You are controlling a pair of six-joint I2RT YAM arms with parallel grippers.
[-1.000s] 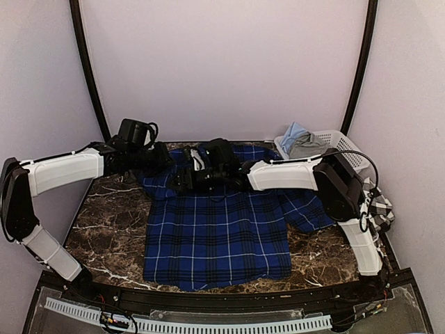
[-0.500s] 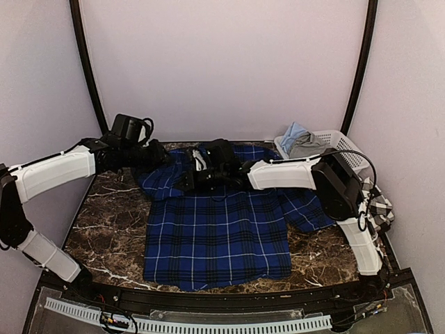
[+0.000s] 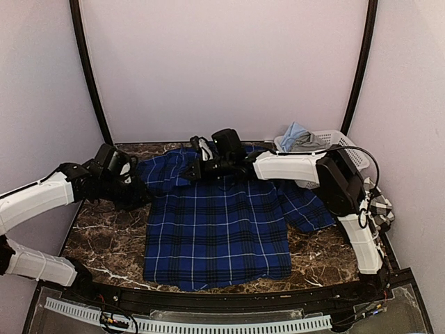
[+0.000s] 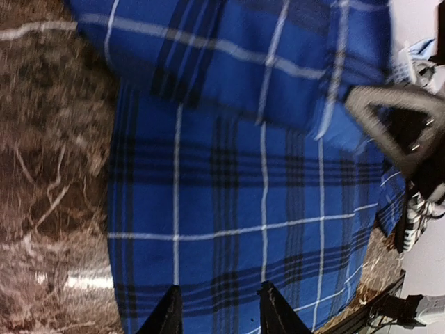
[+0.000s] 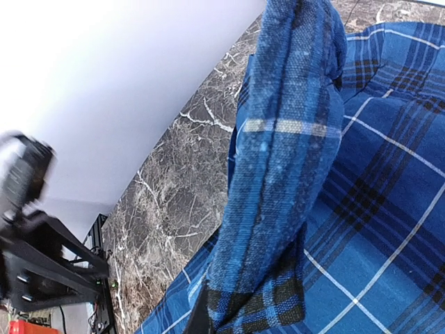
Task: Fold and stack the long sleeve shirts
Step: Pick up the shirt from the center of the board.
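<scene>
The royal blue plaid shirt [image 3: 219, 229] is soft cloth with black lines and thin white lines. It lies spread out flat in the middle of the dark brown marble bench [image 3: 104, 223]. One sleeve sticks out at the shirt's right side. The far left part of the shirt is bunched up.

The right hand [image 3: 196, 169] is at the far edge of the shirt, near the top. It is pinched tight on a fold of the blue cloth. In the right wrist view the fold [image 5: 278, 209] runs up thick from the hand, with the rest of the shirt lying flat behind it.

The left hand [image 3: 135, 193] is just beside the shirt's left edge. Its two black fingertips [image 4: 170, 316] stand apart with nothing between them, and they point over the plaid cloth. I cannot tell if they touch it.

A black-and-white check shirt [image 3: 381, 205] is bunched up well to the right of the blue shirt. A white plastic basket [image 3: 348, 149] sits past the blue shirt's far right corner, with light blue cloth [image 3: 295, 133] and grey cloth [image 3: 311, 146] inside.
</scene>
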